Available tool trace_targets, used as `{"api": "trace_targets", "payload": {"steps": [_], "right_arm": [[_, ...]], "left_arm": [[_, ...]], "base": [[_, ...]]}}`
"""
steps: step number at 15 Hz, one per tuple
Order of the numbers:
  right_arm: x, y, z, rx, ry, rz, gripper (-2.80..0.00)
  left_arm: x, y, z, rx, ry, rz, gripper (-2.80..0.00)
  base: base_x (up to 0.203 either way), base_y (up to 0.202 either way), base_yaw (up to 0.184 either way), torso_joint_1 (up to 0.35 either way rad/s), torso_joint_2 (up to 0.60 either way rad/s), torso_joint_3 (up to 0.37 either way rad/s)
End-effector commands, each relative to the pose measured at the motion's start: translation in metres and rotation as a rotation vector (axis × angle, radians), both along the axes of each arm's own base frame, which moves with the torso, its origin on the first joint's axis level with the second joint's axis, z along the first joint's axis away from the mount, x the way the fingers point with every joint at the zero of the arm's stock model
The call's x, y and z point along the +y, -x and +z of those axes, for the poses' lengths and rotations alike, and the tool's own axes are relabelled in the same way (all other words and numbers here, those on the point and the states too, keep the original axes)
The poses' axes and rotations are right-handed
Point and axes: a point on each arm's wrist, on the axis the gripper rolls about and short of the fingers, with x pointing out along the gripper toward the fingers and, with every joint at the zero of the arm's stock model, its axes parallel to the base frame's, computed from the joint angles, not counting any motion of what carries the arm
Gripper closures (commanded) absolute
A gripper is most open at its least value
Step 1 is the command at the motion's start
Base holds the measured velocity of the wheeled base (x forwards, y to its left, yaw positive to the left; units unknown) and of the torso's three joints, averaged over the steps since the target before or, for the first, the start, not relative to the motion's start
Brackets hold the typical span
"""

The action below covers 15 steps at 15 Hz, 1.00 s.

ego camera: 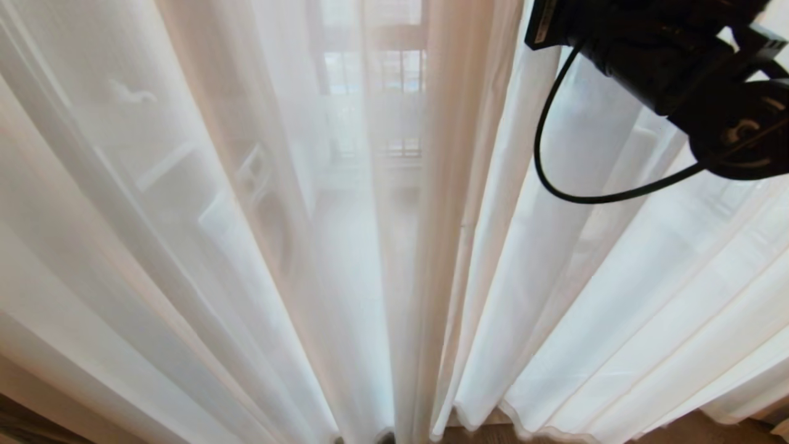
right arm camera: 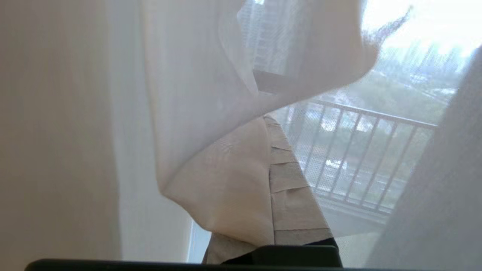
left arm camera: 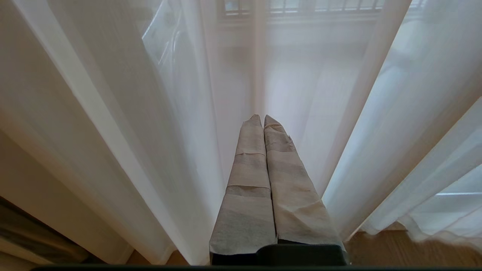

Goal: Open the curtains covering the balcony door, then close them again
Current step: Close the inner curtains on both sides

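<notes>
Two claws [left arm camera: 262, 117] [right arm camera: 270, 121]; one sheer curtain layer [ego camera: 259, 234]; one railing [right arm camera: 350, 158]; one cable [ego camera: 545, 166].

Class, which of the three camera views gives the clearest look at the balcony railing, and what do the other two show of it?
The right wrist view: the railing, with its top rail and bars, shows plainly through the sheer curtain. The head view shows only faint bars high up; the left wrist view shows a thin strip of bars at its edge.

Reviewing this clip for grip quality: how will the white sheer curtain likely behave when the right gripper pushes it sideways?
Probably floppy: the sheer curtain drapes loosely from the shut right gripper rather than holding shape. Likely very light, since the railing shows through it. It likely won't slide off the taped fingers, as they pinch it.
</notes>
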Motion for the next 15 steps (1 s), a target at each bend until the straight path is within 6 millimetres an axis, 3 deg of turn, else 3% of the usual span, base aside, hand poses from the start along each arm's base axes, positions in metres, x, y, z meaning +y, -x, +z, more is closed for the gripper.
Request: {"api": "trace_targets", "payload": {"steps": [1, 5, 6, 11, 15], "right_arm": [[-0.020, 0.012, 0.009, -0.020, -0.010, -0.035, 0.00], [-0.027, 0.016, 0.009, -0.017, -0.008, -0.050, 0.00], [-0.028, 0.019, 0.011, -0.019, -0.009, -0.050, -2.80], [-0.037, 0.038, 0.010, -0.012, -0.001, -0.045, -2.80], [-0.055, 0.076, 0.016, -0.022, -0.006, -0.045, -2.80]], "left_arm": [[0.000, 0.000, 0.000, 0.000, 0.000, 0.000, 0.00], [0.000, 0.000, 0.000, 0.000, 0.000, 0.000, 0.00], [0.000, 0.000, 0.000, 0.000, 0.000, 0.000, 0.00], [0.000, 0.000, 0.000, 0.000, 0.000, 0.000, 0.00], [0.000, 0.000, 0.000, 0.000, 0.000, 0.000, 0.00]], "base": [[0.000, 0.000, 0.000, 0.000, 0.00, 0.000], [0.000, 0.000, 0.000, 0.000, 0.00, 0.000], [0.000, 0.000, 0.000, 0.000, 0.00, 0.000], [0.000, 0.000, 0.000, 0.000, 0.00, 0.000], [0.000, 0.000, 0.000, 0.000, 0.00, 0.000]]}}
